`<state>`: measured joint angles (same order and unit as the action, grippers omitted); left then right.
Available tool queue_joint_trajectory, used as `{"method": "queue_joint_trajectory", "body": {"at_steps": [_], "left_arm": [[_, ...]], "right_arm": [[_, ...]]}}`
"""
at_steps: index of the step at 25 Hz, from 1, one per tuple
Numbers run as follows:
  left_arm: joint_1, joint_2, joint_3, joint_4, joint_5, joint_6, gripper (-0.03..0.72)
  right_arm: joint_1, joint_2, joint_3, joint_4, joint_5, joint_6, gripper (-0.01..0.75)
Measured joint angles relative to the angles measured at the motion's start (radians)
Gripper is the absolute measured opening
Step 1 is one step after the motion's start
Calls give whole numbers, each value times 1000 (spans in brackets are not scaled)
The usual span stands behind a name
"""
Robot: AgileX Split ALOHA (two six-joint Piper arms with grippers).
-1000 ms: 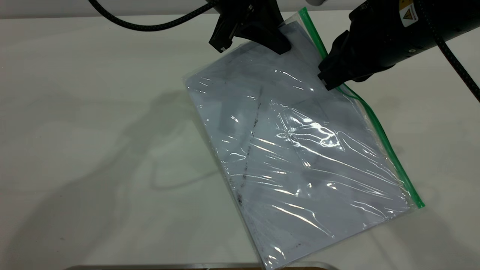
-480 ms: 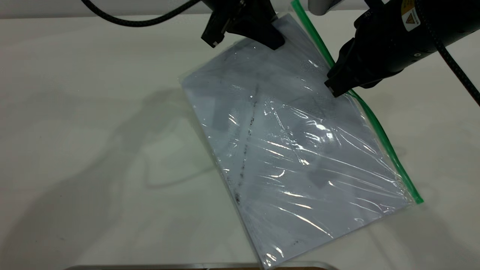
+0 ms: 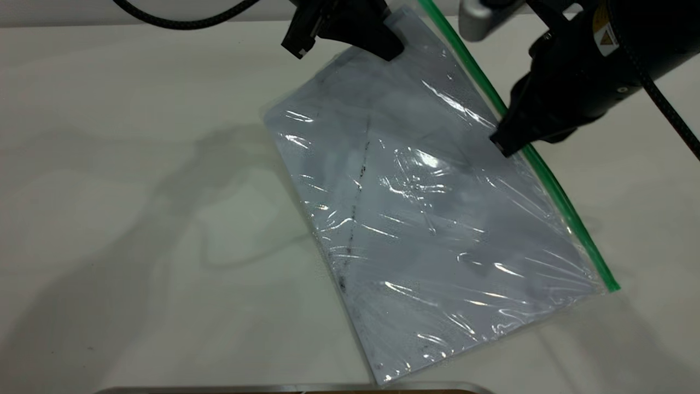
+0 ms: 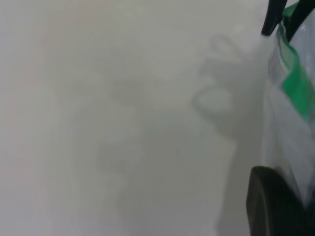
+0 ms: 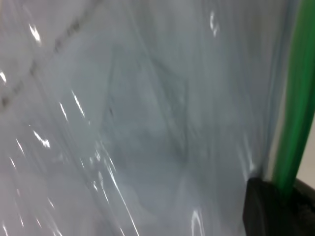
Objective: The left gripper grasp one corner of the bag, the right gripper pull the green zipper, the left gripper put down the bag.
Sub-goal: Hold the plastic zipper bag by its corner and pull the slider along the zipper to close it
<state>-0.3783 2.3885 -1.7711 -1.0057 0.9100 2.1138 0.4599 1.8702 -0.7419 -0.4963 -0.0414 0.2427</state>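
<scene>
We are holding bag [image 3: 426,219] corner [image 3: 402,22] lifted, left gripper [image 3: 383,46] clamped on it, far end resting on table [image 3: 136,191]. Right gripper [image 3: 506,143] pinching green zipper [image 3: 547,180] mid-strip. We are pulling along strip, keeping bag taut.

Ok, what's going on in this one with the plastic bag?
The left end effector holds the bag by its far corner, lifting that end while the near end rests on the table. The right end effector is closed on the green zipper part-way along the strip, mid-pull. The bag has not been set down.
</scene>
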Motion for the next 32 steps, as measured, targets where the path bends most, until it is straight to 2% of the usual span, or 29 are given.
{"method": "queue_joint_trajectory", "body": {"at_steps": [12,26,32], "left_arm": [[51,-3,0,2,-38,0,53],[57,-6,0,163,-112,-42,53],[57,-6,0,174,-110,-45,53]], "right_arm": [[0,0,0,14,164,0,37],[0,0,0,54,375,0,37],[0,0,0,59,394,0,37]]}}
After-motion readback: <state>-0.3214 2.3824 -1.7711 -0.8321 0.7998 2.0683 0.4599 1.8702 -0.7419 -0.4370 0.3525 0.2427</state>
